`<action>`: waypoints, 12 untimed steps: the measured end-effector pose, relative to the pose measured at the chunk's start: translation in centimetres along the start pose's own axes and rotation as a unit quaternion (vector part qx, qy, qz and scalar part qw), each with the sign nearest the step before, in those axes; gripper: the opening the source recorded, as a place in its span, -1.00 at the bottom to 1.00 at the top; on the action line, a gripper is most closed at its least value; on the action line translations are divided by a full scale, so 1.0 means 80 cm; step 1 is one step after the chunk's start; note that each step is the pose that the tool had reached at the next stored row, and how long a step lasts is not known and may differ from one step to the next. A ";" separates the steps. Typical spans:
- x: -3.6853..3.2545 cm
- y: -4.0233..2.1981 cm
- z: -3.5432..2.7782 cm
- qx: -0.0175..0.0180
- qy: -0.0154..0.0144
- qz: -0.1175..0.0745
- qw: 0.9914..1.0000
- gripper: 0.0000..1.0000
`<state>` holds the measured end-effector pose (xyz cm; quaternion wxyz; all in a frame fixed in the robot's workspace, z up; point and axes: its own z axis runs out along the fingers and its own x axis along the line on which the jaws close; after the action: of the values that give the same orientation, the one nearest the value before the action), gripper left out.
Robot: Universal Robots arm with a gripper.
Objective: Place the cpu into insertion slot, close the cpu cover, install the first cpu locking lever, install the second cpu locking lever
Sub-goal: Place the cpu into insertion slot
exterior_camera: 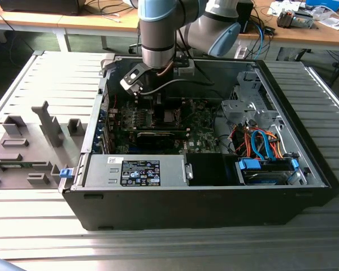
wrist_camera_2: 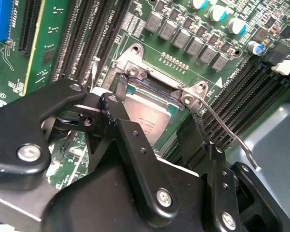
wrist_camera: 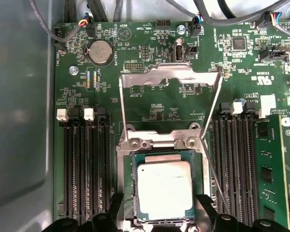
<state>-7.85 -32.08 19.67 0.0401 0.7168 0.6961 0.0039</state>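
Dull grey metal cpu (wrist_camera: 164, 189), shiny smooth metal cpu cover (wrist_camera: 169, 77)

A slatted metal table (exterior_camera: 158, 248) bears a computer case (exterior_camera: 186, 200) and grey fixtures (exterior_camera: 28, 149).

The arm (exterior_camera: 158, 34) had silver-grey cylindrical segments with pale blue caps. Its tool (wrist_camera_2: 152, 116) was matte black: flat angular links and two fingers (wrist_camera_2: 120, 123), pinned by silver screws (wrist_camera_2: 164, 197).

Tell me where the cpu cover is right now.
In the first wrist view the cpu cover stands swung open, hinged at the edge of the insertion slot, beyond the seated cpu.
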 end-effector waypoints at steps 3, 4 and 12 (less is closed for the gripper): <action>0.0008 -0.0008 0.0000 0.000 0.000 0.009 1.000 0.35; 0.0009 -0.0011 0.0000 0.000 -0.001 0.010 1.000 0.35; 0.0001 0.0137 -0.0118 0.001 0.000 0.000 1.000 0.35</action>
<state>-6.82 -32.05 20.67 0.0393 0.7168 0.6962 0.0031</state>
